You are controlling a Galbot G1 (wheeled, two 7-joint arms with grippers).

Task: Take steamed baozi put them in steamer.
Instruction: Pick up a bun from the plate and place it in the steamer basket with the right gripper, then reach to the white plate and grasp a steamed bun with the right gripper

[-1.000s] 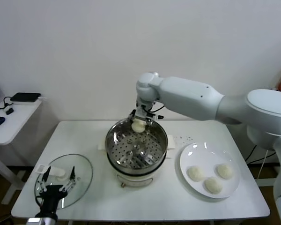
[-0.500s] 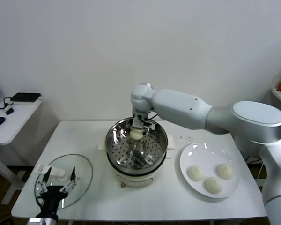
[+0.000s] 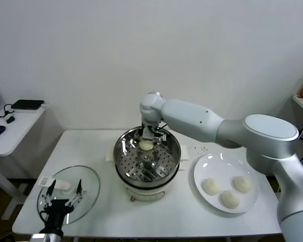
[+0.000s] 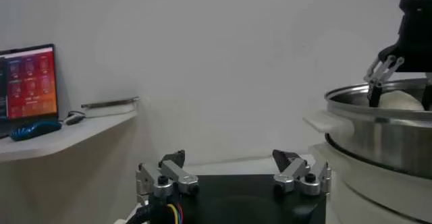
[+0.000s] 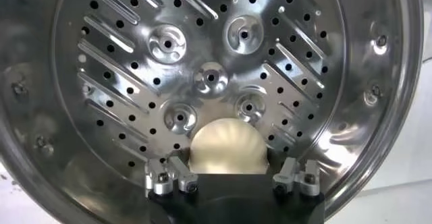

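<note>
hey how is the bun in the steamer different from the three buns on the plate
The bun in the steamer lies alone on the perforated metal tray, under the open right gripper; the three buns on the plate sit clustered on the flat white plate, beside the steamer, with no gripper near. All four are round and off-white.

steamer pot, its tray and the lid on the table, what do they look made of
Round shiny steamer pot: seemingly polished stainless steel, mirror reflections. Perforated tray inside: same bright metal, punched holes. Round clear lid: probably glass, the table shows through it.
</note>
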